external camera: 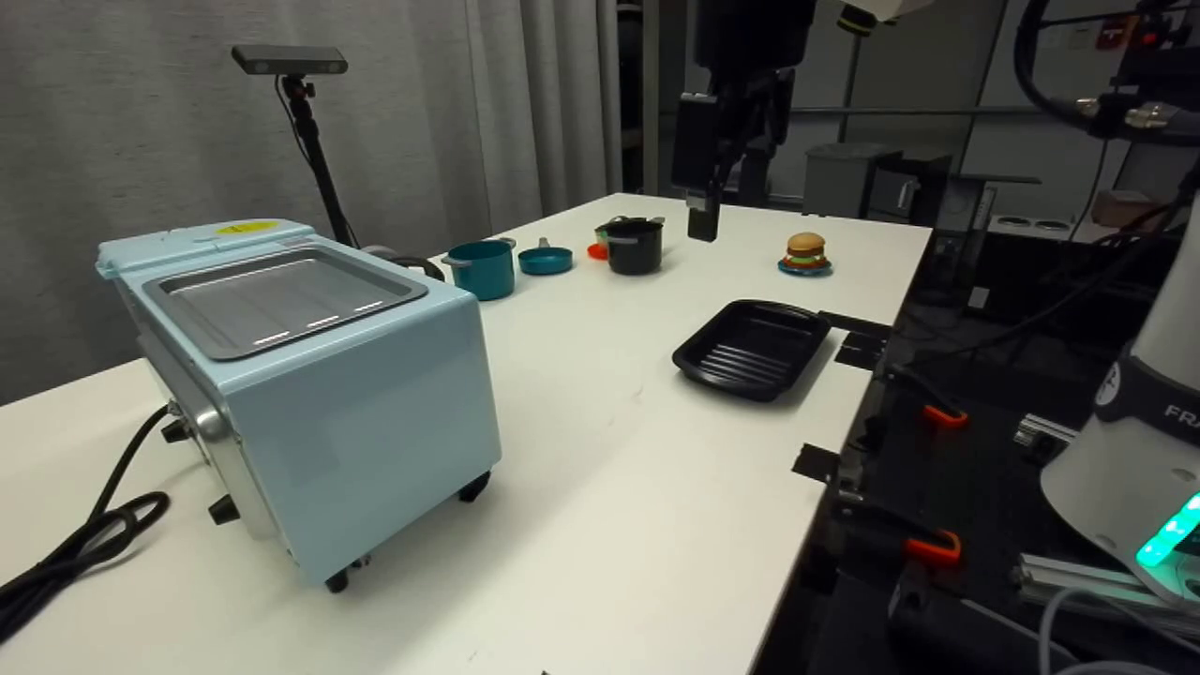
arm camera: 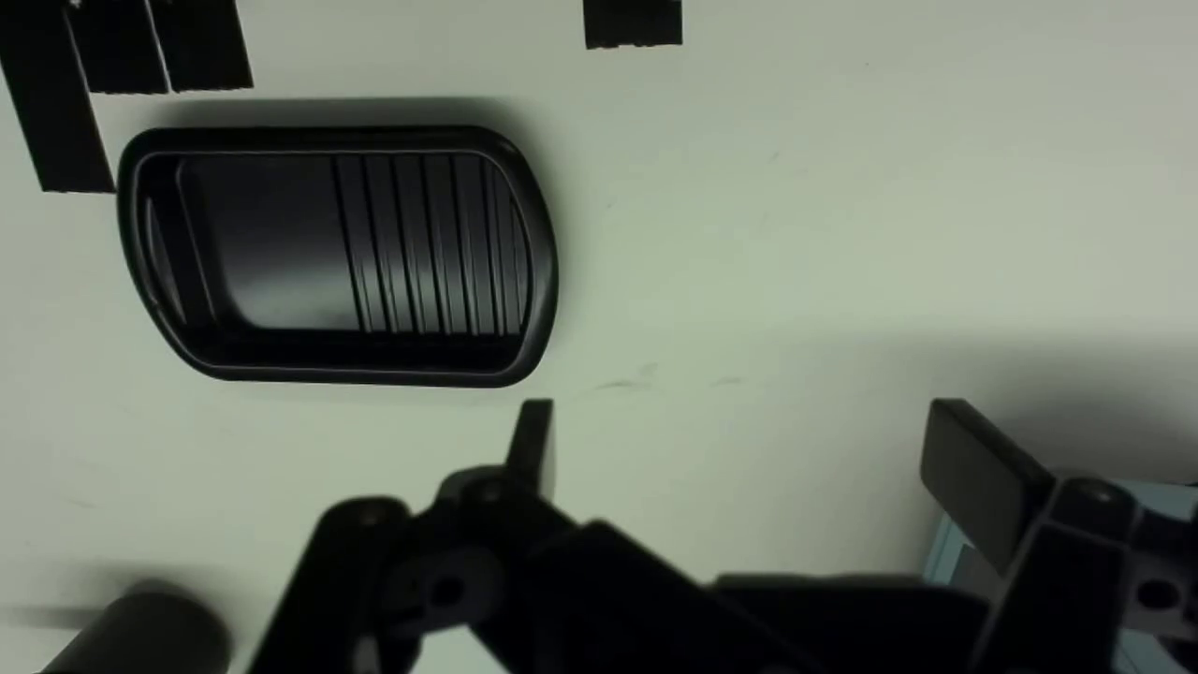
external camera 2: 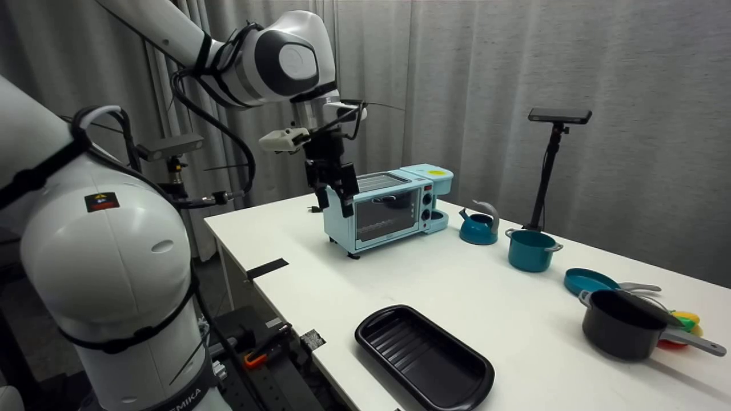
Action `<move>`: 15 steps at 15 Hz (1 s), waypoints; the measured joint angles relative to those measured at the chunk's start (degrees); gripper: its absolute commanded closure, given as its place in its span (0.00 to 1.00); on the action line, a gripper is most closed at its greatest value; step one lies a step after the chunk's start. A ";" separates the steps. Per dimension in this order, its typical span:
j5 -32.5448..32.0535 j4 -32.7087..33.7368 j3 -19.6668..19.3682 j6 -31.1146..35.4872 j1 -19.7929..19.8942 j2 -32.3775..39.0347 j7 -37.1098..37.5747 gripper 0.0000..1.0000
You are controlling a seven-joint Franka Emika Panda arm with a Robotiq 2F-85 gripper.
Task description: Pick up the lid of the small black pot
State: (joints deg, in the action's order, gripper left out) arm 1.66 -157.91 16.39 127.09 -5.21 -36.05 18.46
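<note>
The small black pot (external camera: 635,251) stands toward the far end of the white table; it also shows in an exterior view (external camera 2: 619,331) with a grey handle. A dark lid (external camera 2: 651,307) seems to lie tilted at the pot's back rim; its edges are hard to make out. In the wrist view, a dark round thing at the bottom left corner (arm camera: 150,637) looks like the pot, partly cut off. My gripper (arm camera: 739,440) is open and empty, high above the table and well apart from the pot, in both exterior views (external camera: 729,199) (external camera 2: 335,204).
A black ridged tray (external camera: 750,352) lies near the table edge. A light blue toaster oven (external camera 2: 388,214) stands close to my gripper. A teal kettle (external camera 2: 478,229), teal pot (external camera 2: 531,251), teal pan (external camera 2: 591,281) and toy food (external camera 2: 688,322) lie along the back. A toy burger (external camera: 806,251) sits apart.
</note>
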 measured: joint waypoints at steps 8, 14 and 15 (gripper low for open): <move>0.00 0.00 0.00 0.00 0.00 0.00 0.00 0.00; -0.17 0.05 -0.30 0.00 0.00 0.30 0.00 0.00; -0.31 0.16 -0.55 0.00 0.05 0.61 0.00 0.00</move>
State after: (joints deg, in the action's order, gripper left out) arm 1.35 -157.75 15.84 127.10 -5.15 -35.44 18.46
